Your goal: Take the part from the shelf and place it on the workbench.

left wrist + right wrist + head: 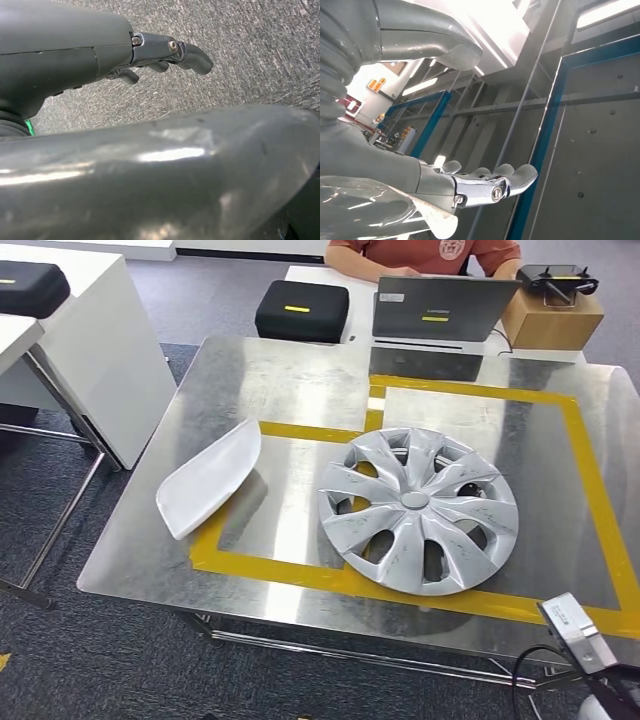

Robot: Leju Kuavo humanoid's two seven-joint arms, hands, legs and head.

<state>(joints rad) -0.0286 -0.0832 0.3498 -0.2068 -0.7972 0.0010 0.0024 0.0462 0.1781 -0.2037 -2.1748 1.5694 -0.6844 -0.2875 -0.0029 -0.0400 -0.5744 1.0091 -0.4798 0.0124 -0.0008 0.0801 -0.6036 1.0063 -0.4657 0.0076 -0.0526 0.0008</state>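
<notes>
A silver wheel cover (419, 510) lies flat on the steel workbench (226, 390), inside a rectangle of yellow tape (483, 392). To its left a white curved panel (210, 478) rests across the tape's left side. My right forearm (577, 630) pokes in below the bench's front right corner, clear of both parts. In the right wrist view my right hand (486, 182) points up at the ceiling, fingers straight, holding nothing. My left hand (166, 52) hangs over grey carpet with its fingers stretched out and nothing in them.
Behind the bench a person in a red shirt (423, 255) sits at a laptop (441, 310). A black case (302, 308) and a cardboard box (555, 318) stand on that far desk. A white table (98, 350) stands at the left.
</notes>
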